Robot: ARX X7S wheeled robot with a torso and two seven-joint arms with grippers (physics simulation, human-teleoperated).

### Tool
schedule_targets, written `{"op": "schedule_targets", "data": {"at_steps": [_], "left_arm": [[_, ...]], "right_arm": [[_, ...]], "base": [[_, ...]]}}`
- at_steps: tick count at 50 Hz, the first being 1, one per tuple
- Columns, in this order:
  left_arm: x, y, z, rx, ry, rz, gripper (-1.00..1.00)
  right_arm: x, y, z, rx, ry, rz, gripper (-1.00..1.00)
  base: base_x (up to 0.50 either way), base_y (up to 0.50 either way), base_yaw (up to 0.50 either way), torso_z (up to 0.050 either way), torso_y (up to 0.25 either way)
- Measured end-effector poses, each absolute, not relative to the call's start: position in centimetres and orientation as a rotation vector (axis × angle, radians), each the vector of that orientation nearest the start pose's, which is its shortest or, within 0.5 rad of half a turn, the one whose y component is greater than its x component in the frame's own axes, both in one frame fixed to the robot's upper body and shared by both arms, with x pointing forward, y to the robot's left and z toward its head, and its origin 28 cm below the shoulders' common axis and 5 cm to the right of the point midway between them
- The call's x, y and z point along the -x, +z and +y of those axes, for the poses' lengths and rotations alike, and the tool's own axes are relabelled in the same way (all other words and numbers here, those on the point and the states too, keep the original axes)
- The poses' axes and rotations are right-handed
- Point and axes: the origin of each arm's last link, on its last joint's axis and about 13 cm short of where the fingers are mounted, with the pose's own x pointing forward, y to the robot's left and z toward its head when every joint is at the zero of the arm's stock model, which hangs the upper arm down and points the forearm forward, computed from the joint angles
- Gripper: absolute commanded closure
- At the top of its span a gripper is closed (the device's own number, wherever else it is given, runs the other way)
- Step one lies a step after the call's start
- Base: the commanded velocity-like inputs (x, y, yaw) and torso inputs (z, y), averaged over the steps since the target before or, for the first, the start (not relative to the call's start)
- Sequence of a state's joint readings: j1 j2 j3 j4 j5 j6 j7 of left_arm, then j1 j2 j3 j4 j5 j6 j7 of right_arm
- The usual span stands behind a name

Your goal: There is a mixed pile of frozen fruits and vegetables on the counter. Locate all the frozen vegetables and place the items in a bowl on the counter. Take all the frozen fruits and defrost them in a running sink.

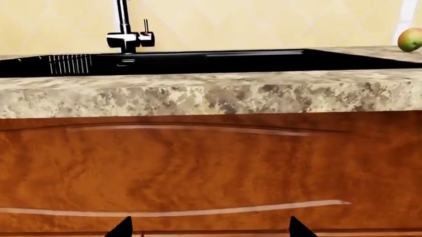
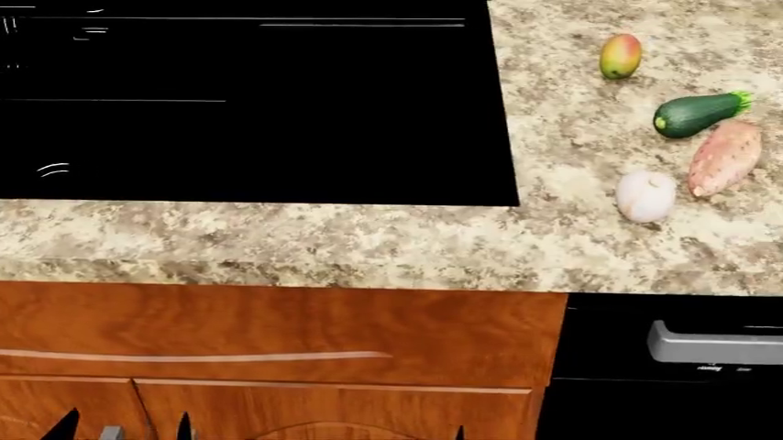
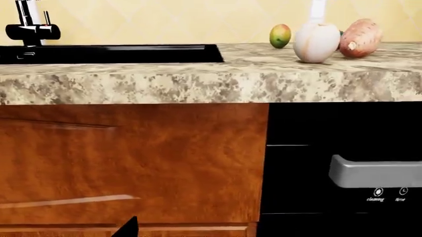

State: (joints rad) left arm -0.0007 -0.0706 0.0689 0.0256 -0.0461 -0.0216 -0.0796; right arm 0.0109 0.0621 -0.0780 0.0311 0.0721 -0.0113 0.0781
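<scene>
Both pincers hang low before the cabinet fronts, only dark fingertips [image 1: 122,228] showing, so their spread cannot be told. Far above on the desk [image 2: 367,238], the mango [image 2: 621,56] lies right of the sink [image 2: 245,101].

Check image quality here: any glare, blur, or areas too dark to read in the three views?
Head view: sink basin renders near-black, with only thin white glints, so its interior is unreadable; the produce is sharp with soft shadows. Left wrist view: crisp, with bright streaks on the cabinet front. Right wrist view: sharp; the dishwasher panel is very dark.
</scene>
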Motion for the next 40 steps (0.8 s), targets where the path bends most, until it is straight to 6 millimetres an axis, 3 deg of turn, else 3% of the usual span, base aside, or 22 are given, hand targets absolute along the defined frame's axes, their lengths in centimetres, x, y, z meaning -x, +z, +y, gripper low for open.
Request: {"op": "schedule_targets", "data": {"at_steps": [18,40], "left_arm": [[-21.16,1.72,20.83,-0.038,0.026,-0.006,-1.0],[-21.09,1.74,20.83,-0.043,0.025,-0.005,-1.0]], "right_arm": [[-21.24,0.8,-9.7,-0.008,-0.012,0.013,-1.0],[-21.21,0.8,-9.97,-0.013,-0.053,0.005,-1.0]], "base": [[0.1,-0.5,0.0,0.0,0.0],[0.0,-0.33,0.0,0.0,0.0]]}}
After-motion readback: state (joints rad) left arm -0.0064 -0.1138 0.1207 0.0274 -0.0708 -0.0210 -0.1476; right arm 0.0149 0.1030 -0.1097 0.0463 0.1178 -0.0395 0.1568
